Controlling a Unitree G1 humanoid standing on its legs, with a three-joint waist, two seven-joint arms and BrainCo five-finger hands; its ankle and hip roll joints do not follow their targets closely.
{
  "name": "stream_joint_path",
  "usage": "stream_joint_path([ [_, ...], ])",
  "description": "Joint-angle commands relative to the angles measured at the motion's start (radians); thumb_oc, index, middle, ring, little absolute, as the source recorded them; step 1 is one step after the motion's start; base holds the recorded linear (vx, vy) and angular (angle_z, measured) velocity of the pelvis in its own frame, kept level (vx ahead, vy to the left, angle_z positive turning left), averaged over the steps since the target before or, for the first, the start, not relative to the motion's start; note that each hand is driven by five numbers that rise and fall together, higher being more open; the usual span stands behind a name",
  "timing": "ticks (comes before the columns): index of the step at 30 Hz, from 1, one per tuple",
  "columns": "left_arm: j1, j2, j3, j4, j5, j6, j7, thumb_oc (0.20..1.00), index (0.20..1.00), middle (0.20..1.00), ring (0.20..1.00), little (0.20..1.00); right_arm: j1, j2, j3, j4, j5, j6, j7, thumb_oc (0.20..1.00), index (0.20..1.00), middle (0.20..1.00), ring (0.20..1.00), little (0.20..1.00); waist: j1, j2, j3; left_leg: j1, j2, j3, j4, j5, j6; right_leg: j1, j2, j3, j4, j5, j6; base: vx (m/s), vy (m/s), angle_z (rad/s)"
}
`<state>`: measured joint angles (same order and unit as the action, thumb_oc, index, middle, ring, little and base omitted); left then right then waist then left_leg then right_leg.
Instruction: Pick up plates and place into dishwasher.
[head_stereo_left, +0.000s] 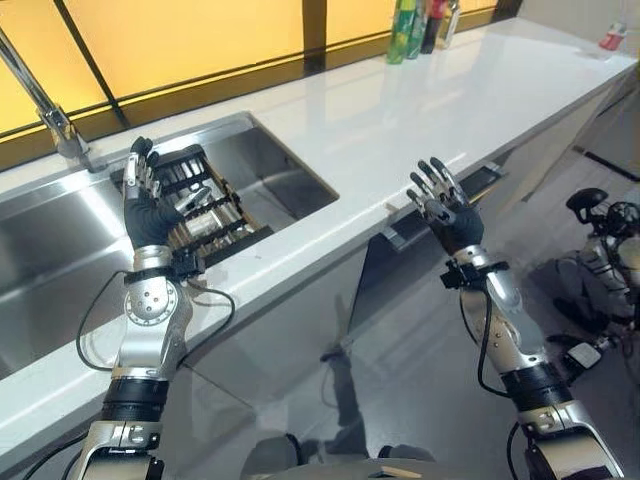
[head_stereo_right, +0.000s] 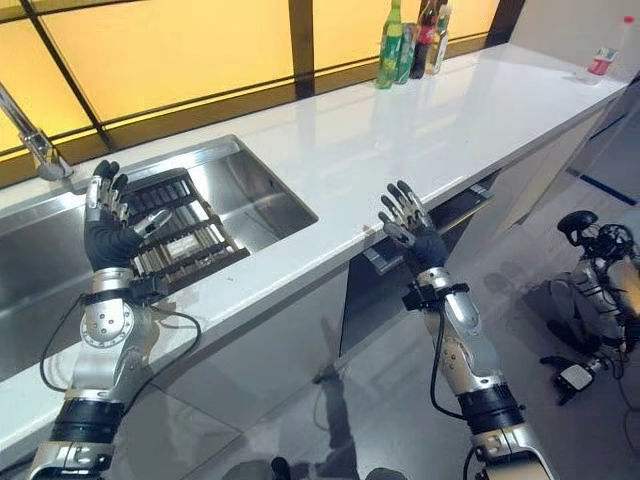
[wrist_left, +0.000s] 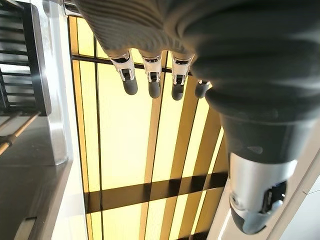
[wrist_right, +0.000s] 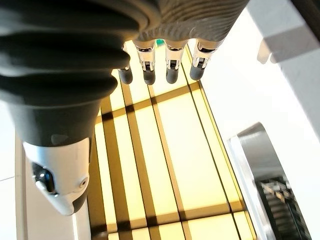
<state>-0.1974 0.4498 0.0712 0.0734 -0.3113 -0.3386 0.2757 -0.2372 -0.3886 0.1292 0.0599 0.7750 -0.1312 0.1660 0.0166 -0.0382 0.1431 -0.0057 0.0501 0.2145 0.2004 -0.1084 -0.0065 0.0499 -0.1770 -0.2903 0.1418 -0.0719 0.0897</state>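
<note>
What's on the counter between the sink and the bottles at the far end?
Nothing: in the head views the white counter runs bare from the sink to the bottles. Both hands are held up open, only the right one in front of that stretch.

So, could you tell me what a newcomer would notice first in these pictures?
Probably the two raised, open hands: the left hand in front of the steel sink, the right hand past the white counter's front edge. Next, the dark rack in the sink and the bottles at the counter's far end.
</note>
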Motion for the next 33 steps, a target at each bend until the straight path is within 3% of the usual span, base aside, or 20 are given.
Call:
stream_joint_path([
  [1,0.008,0.043,0.008,-0.069,-0.027,-0.048,-0.022,1.000,1.000,1.000,1.000,1.000,0.015,-0.005,-0.045,-0.148,-0.060,-0.068,-0.018,1.000,1.000,1.000,1.000,1.000,0.004,-0.010,-0.054,0.065,-0.013,0.014,-0.137,0.026,-0.012,-0.022,-0.051,0.008,-0.024,0.092,0.053,-0.03,0.040,-0.18],
  [11,0.004,-0.002,-0.017,-0.103,-0.039,-0.051,-0.013,1.000,1.000,1.000,1.000,1.000,-0.072,-0.051,-0.017,-0.256,-0.192,-0.055,-0.080,1.000,1.000,1.000,1.000,1.000,0.015,-0.018,-0.072,0.071,-0.019,0.014,-0.111,0.010,-0.025,-0.003,-0.074,0.010,-0.079,0.121,0.058,0.01,0.072,-0.10],
  [16,-0.041,-0.013,-0.043,-0.111,-0.055,-0.059,0.028,1.000,1.000,1.000,1.000,1.000,-0.129,-0.052,0.014,-0.241,-0.212,-0.057,-0.104,1.000,1.000,1.000,1.000,1.000,0.041,-0.018,-0.071,0.035,-0.036,-0.016,-0.078,0.003,0.003,-0.019,-0.056,0.011,0.052,0.078,0.039,-0.02,0.118,0.09],
  [18,-0.065,-0.023,-0.070,-0.103,-0.055,-0.060,0.019,1.000,1.000,1.000,1.000,1.000,-0.122,-0.061,0.021,-0.239,-0.216,-0.076,-0.120,1.000,1.000,1.000,1.000,1.000,0.037,-0.023,-0.068,0.021,-0.056,-0.067,-0.071,0.005,0.015,-0.041,-0.024,0.065,0.098,0.071,0.027,0.03,0.030,0.46],
  [21,-0.099,-0.048,-0.125,-0.084,-0.052,-0.054,0.007,1.000,1.000,1.000,1.000,1.000,-0.093,-0.078,0.020,-0.240,-0.223,-0.105,-0.123,1.000,1.000,1.000,1.000,1.000,0.010,-0.032,-0.078,0.005,-0.077,-0.170,-0.069,0.005,0.009,-0.034,0.024,0.183,0.005,0.043,0.018,0.09,-0.072,1.00],
  [25,-0.126,-0.067,-0.181,-0.079,-0.065,-0.038,0.017,1.000,1.000,1.000,1.000,1.000,-0.095,-0.084,0.012,-0.238,-0.215,-0.094,-0.140,1.000,1.000,1.000,1.000,1.000,-0.024,-0.039,-0.086,-0.004,-0.079,-0.255,-0.069,0.000,-0.001,-0.060,0.039,0.323,-0.041,0.079,0.038,0.05,-0.159,1.40],
  [33,-0.111,-0.063,-0.190,-0.150,-0.073,0.006,0.042,1.000,1.000,1.000,1.000,1.000,-0.201,-0.071,0.077,-0.186,-0.214,-0.031,-0.158,1.000,1.000,1.000,1.000,1.000,0.030,-0.041,-0.096,0.000,-0.039,-0.297,-0.075,0.016,-0.038,-0.009,0.041,0.248,-0.110,0.074,0.016,-0.03,-0.158,0.55],
])
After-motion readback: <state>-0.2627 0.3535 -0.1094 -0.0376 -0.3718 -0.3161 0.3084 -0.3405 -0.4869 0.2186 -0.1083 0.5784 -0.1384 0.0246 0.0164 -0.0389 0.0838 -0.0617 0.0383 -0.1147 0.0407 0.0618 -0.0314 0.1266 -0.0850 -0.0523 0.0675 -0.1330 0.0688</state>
